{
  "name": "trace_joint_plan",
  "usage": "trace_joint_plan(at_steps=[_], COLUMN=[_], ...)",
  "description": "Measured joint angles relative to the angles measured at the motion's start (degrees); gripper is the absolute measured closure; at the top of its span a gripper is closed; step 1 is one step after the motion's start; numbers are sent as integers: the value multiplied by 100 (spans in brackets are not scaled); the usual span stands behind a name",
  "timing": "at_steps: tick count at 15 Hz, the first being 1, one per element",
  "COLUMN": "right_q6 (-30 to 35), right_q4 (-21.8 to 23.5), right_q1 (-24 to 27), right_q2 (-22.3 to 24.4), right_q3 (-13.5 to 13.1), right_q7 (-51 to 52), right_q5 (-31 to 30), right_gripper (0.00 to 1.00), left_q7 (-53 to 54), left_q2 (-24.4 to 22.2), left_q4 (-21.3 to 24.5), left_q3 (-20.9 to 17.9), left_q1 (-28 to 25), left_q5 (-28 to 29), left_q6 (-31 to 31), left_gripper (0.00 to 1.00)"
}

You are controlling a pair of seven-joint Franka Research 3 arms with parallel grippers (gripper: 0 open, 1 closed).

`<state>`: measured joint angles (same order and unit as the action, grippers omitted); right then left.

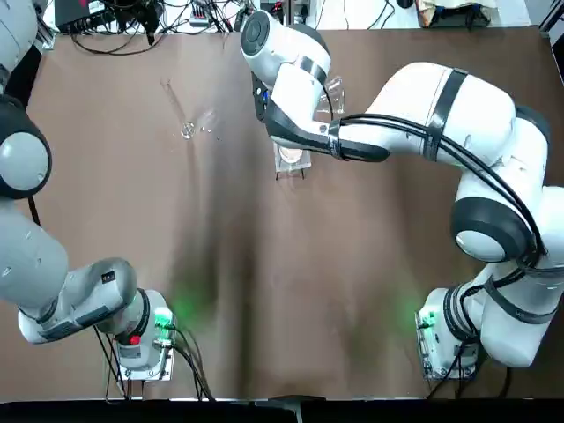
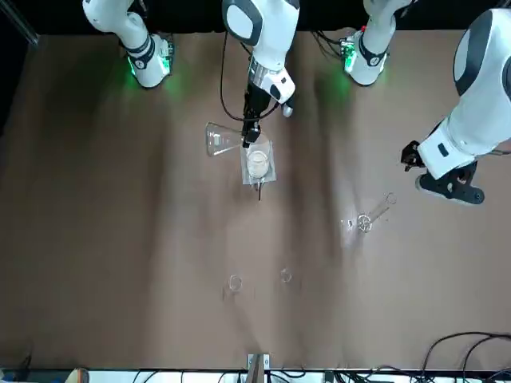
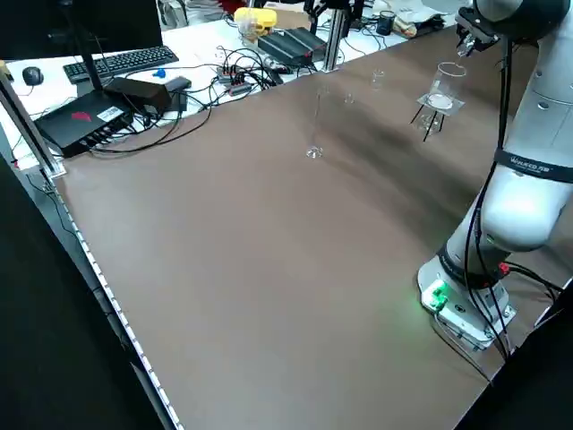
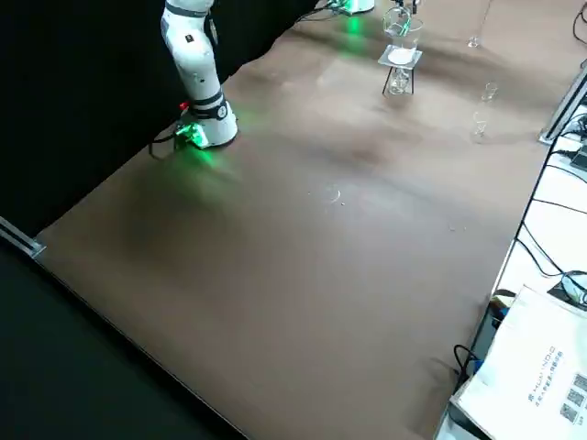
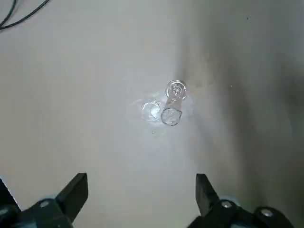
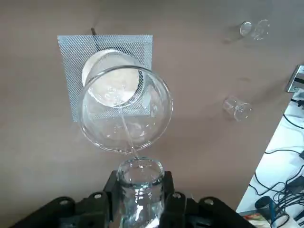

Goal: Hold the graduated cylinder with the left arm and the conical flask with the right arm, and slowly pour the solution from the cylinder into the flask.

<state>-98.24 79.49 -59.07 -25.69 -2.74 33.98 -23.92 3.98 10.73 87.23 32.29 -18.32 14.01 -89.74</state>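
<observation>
The graduated cylinder [image 1: 182, 117] stands upright and alone on the brown table, left of centre; it also shows as a thin clear tube [image 2: 374, 216]. My left gripper [image 5: 140, 192] hovers above the cylinder [image 5: 173, 102], open, looking down on its rim and foot. The conical flask [image 2: 217, 140] is tilted on its side. My right gripper [image 6: 141, 197] is shut on its neck [image 6: 140, 176]. The flask's mouth is at the rim of a glass vessel with white contents [image 6: 110, 81].
The vessel with white contents sits on a wire-mesh stand [image 2: 258, 163] at the middle of the table. Tiny glass pieces [image 2: 234, 282] lie toward the far edge. Cables and electronics [image 3: 107, 107] line the table's far side. The arms' bases [image 1: 141, 339] stand at the near edge.
</observation>
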Motion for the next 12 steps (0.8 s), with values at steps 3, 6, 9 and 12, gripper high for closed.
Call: trace_joint_plan(at_steps=[3,6,9,12], right_q6=[13,13,11,11], right_q4=[-103,-287,-386,-425], right_q1=[89,266,401,542], right_q2=[1,5,15,88], right_q3=[-42,-66,-72,-71], right_q7=[3,31,33,146], right_q5=[270,658,974,1189], right_gripper=[61,61,61,61], left_q7=[-417,-526,-576,-636], left_q2=[-80,-97,-97,-105], left_q4=[0,0,1,0], left_q3=[-1,-2,-3,11], left_q1=[-25,-34,-75,-73], left_q5=[0,1,1,-16], left_q6=[192,291,295,296], left_gripper=[0,0,0,0])
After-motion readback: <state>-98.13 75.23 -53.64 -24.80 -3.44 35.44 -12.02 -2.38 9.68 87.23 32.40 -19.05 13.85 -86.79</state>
